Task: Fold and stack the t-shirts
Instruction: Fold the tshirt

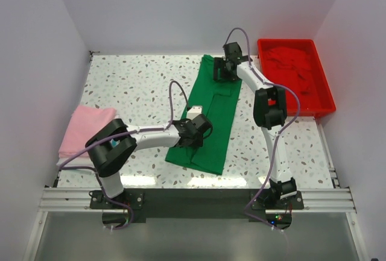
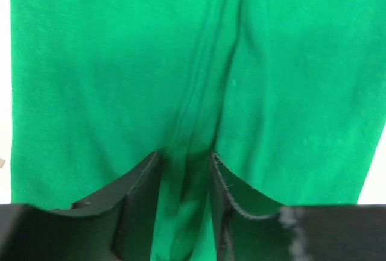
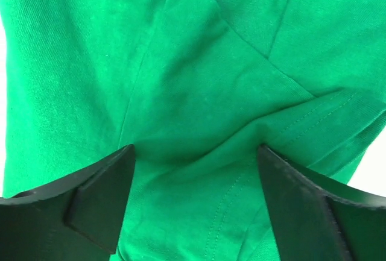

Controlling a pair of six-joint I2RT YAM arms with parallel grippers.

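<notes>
The bright green t-shirt [image 1: 216,113] lies as a long narrow strip down the middle of the table. My left gripper [image 1: 194,133] is at its near end, and a raised ridge of green cloth [image 2: 181,92] fills the gap of the left gripper [image 2: 186,155], which is partly open. My right gripper [image 1: 224,71] is at the shirt's far end. In the right wrist view the right gripper [image 3: 196,149] stands wide open, its tips resting on the wrinkled cloth [image 3: 199,80] near a stitched hem. A folded pink t-shirt [image 1: 87,128] lies at the left. A red t-shirt [image 1: 292,65] sits crumpled in the tray.
The red plastic tray [image 1: 329,95] stands at the back right corner. White walls close in the speckled table [image 1: 132,86] on three sides. The arm bases sit on a rail along the near edge.
</notes>
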